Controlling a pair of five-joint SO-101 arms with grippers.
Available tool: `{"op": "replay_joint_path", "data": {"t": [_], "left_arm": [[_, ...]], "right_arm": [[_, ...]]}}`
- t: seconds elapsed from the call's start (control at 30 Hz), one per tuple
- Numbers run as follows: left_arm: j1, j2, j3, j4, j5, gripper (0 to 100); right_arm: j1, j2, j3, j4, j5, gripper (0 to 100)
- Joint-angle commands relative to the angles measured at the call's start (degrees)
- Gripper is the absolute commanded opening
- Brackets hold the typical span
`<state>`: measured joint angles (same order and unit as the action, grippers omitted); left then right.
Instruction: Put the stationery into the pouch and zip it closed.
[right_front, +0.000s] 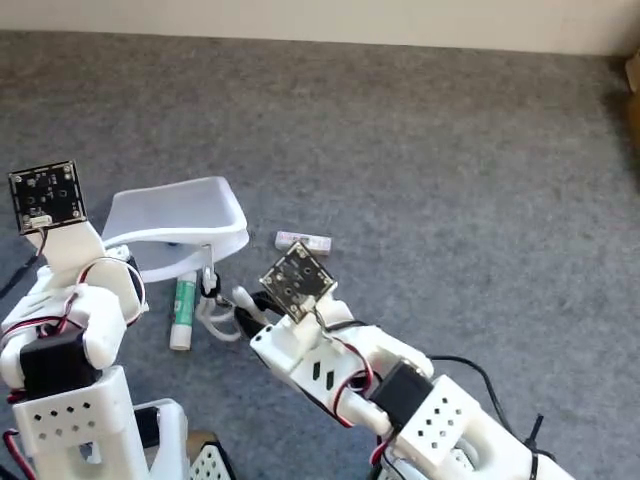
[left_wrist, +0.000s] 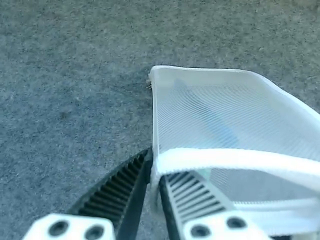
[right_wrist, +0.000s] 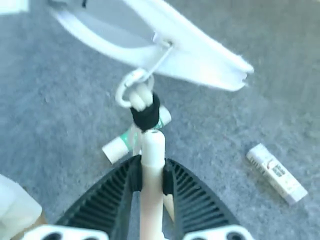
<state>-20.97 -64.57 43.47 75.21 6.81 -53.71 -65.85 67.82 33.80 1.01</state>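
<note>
A white mesh pouch is held up off the grey carpet, with a blue item showing through its mesh. My left gripper is shut on the pouch's corner edge. My right gripper is shut on a white strap with a black band. That strap ends in a ring hooked to the pouch's zipper pull. In the high view this gripper sits just right of a green and white glue stick, which lies on the carpet below the pouch. A white eraser lies right of the pouch.
Grey carpet stretches open to the right and far side. A pale wall strip runs along the far edge. The two arm bases crowd the near side.
</note>
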Motion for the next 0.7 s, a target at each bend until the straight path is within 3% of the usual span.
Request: {"op": "replay_joint_path", "data": {"t": [0.0, 0.3, 0.67], "left_arm": [[1.1, -0.1, -3.6, 0.1, -0.5, 1], [1.1, 0.0, -3.6, 0.1, -0.5, 1], [1.1, -0.1, -2.4, -0.4, -0.5, 1]], "right_arm": [[0.7, -4.1, 0.5, -4.2, -0.6, 0.5], [0.6, -8.0, 3.6, -8.9, -0.5, 0.5], [0.5, -17.1, 15.2, -26.2, -0.3, 0.5]]}}
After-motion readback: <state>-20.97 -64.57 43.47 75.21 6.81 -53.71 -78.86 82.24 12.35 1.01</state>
